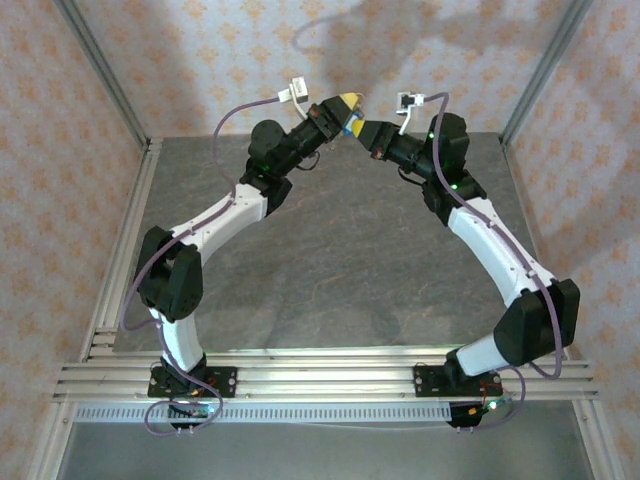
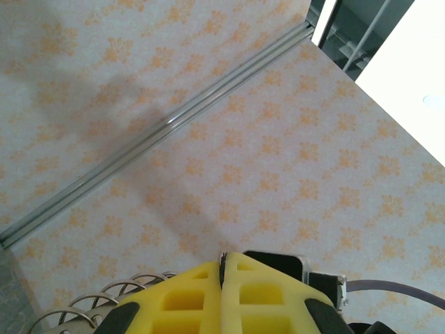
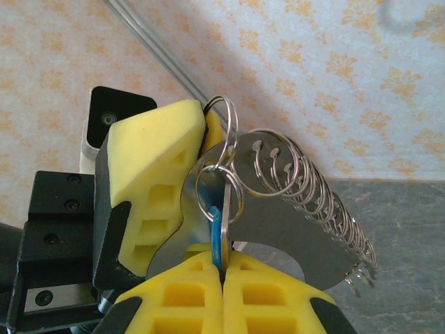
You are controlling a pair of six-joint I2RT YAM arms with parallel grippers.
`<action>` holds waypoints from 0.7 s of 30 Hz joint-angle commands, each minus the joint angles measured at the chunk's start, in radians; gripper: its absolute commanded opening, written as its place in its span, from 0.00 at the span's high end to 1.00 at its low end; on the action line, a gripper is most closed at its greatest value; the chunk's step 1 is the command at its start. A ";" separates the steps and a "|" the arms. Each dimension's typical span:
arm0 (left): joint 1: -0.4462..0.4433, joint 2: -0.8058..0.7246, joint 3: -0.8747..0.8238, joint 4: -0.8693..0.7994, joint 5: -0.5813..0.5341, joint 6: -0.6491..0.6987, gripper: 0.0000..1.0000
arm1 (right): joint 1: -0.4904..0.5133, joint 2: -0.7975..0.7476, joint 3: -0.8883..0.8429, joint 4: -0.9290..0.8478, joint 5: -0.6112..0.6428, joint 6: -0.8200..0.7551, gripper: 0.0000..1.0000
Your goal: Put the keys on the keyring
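1. both arms are reaching up off the table (image 1: 330, 260), and their tips meet at 12 o'clock in the top view, right in front of the patterned back wall (image 1: 200, 60).
2. the left gripper (image 2: 224, 268) has its yellow pads pressed together. it looks clamped on a thin metal plate (image 3: 278, 236), though the exact contact spot is hidden behind the foam.
3. that plate carries a whole row of split rings (image 3: 320, 202), trailing off toward 4 o'clock in the right wrist view.
4. the keyring (image 3: 228, 132) sticks out of the left pads at about 12 o'clock, with a smaller ring (image 3: 214, 182) hanging just under it.
5. the right gripper (image 3: 222, 268) is at 6 o'clock in its own view. its pads are closed on the key (image 3: 215, 233), which is seen edge-on with its blue head poking up out of the pinch.
6. the key's top reaches the smaller ring, but can't tell if it's actually threaded on.
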 commanded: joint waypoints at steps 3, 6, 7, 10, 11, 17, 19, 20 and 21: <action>-0.038 -0.061 0.005 0.094 0.051 -0.032 1.00 | 0.027 0.033 0.053 0.065 -0.191 0.041 1.00; -0.038 -0.067 0.003 0.095 0.059 -0.032 1.00 | 0.001 0.038 0.058 0.065 -0.224 0.053 1.00; -0.037 -0.068 0.005 0.098 0.061 -0.032 1.00 | -0.012 0.038 0.057 0.072 -0.238 0.064 1.00; -0.038 -0.070 0.006 0.103 0.067 -0.036 1.00 | -0.052 0.040 0.054 0.099 -0.281 0.099 1.00; -0.037 -0.070 0.007 0.105 0.068 -0.039 1.00 | -0.063 0.042 0.056 0.106 -0.295 0.107 1.00; -0.038 -0.061 0.013 0.125 0.073 -0.064 1.00 | -0.092 0.065 0.088 0.088 -0.371 0.109 1.00; -0.038 -0.061 0.015 0.125 0.076 -0.068 1.00 | -0.095 0.073 0.104 0.054 -0.389 0.086 1.00; -0.037 -0.061 0.015 0.125 0.077 -0.070 1.00 | -0.099 0.075 0.111 0.037 -0.394 0.074 1.00; -0.037 -0.061 0.015 0.125 0.080 -0.071 1.00 | -0.102 0.078 0.115 0.026 -0.401 0.068 1.00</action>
